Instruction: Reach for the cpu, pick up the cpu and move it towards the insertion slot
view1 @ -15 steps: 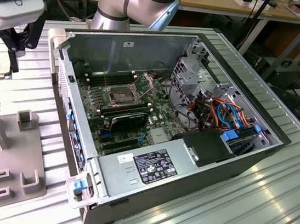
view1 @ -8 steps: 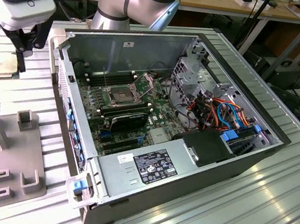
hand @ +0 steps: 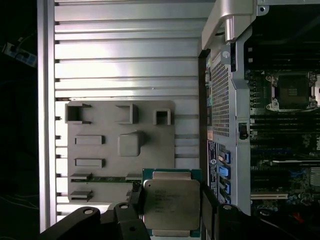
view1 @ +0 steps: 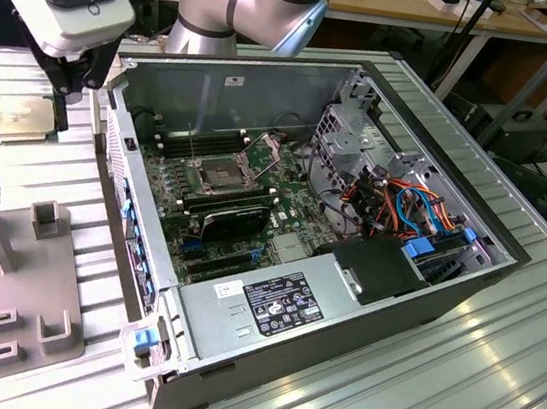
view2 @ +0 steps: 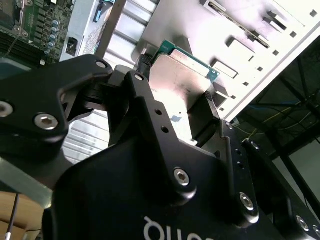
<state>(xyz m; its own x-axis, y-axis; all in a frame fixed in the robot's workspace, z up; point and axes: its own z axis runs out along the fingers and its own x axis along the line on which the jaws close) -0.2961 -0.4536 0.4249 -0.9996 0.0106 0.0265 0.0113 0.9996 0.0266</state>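
The cpu [view1: 18, 119], a square chip with a silvery lid and green edge, is at the exterior view's far left, beside the open computer case [view1: 414, 284]. My gripper [view1: 19, 109] is shut on the cpu, one black finger against each of two opposite edges. Both wrist views show the cpu [hand: 171, 205] [view2: 182, 82] held between the fingers [hand: 208, 202]. The insertion slot [view1: 219, 170], a square socket with a metal frame, dark centre and raised wire lever, sits on the motherboard inside the case, to the exterior view's right of the gripper. The slot [hand: 292, 91] is open.
A grey fixture plate [view1: 11, 281] with upright posts and brackets lies on the ribbed metal table [view1: 451, 389], on the nearer side of the cpu. The case wall [view1: 118, 159] stands between the gripper and the motherboard. Inside are a black expansion card [view1: 234, 222], drive cage [view1: 353, 139] and cables [view1: 414, 208].
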